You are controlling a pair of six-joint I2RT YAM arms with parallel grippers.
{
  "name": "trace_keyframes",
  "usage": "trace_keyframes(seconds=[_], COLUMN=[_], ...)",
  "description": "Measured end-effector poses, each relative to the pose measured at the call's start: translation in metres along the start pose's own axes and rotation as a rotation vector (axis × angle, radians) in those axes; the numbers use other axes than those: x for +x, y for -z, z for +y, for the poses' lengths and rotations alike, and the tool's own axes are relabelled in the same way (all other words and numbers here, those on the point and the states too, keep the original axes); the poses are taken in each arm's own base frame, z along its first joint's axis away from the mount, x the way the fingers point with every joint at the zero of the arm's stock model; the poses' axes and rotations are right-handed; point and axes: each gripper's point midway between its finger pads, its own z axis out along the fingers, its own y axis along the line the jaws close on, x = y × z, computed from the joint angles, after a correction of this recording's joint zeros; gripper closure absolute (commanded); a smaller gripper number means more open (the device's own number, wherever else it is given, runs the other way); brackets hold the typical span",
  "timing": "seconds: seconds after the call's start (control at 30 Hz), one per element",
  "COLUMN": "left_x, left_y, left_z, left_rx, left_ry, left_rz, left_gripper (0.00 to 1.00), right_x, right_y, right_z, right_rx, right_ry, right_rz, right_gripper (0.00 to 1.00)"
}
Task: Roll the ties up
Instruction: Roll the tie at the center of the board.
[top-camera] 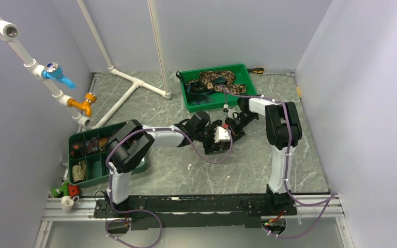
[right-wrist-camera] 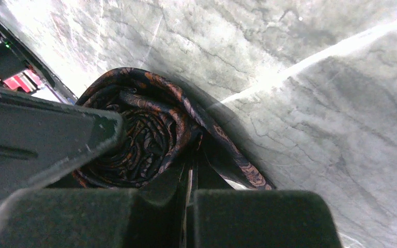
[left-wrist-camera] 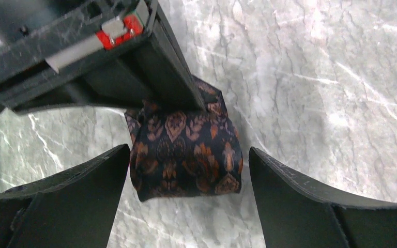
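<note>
A dark brown tie with an orange pattern [left-wrist-camera: 183,137] lies rolled into a tight coil on the marble tabletop, its spiral end showing in the right wrist view [right-wrist-camera: 139,139]. My left gripper [left-wrist-camera: 188,152] is open, with one finger on each side of the roll and neither finger touching it. My right gripper [right-wrist-camera: 188,188] is shut on the tie's outer tail at the edge of the roll. In the top view both grippers meet at the table's middle, the left [top-camera: 218,138] and the right [top-camera: 233,126], and hide the roll.
A green tray [top-camera: 245,94] at the back holds loose mottled and dark ties [top-camera: 217,80]. A green compartment tray [top-camera: 95,175] at the left holds rolled ties. White pipes [top-camera: 134,85] lie at the back left. A white cup [top-camera: 70,202] sits at the near left.
</note>
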Motion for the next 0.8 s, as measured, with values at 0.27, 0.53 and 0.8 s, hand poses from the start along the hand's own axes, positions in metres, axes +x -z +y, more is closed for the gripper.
trace_keyframes(seconds=[0.27, 0.53, 0.8], left_x=[-0.003, 0.005, 0.010], left_y=[-0.020, -0.021, -0.018], left_z=[-0.002, -0.003, -0.003], left_rx=[0.026, 0.023, 0.021], left_ry=[-0.041, -0.023, 0.085], left_rz=[0.007, 0.035, 0.032], left_gripper=[0.38, 0.79, 0.90], right_x=[0.000, 0.001, -0.007], right_y=[0.000, 0.000, 0.031], right_z=[0.000, 0.002, 0.004], right_rx=[-0.004, -0.008, -0.035], right_ry=[0.042, 0.082, 0.110], right_rz=[0.023, 0.046, -0.059], right_gripper=[1.00, 0.95, 0.51])
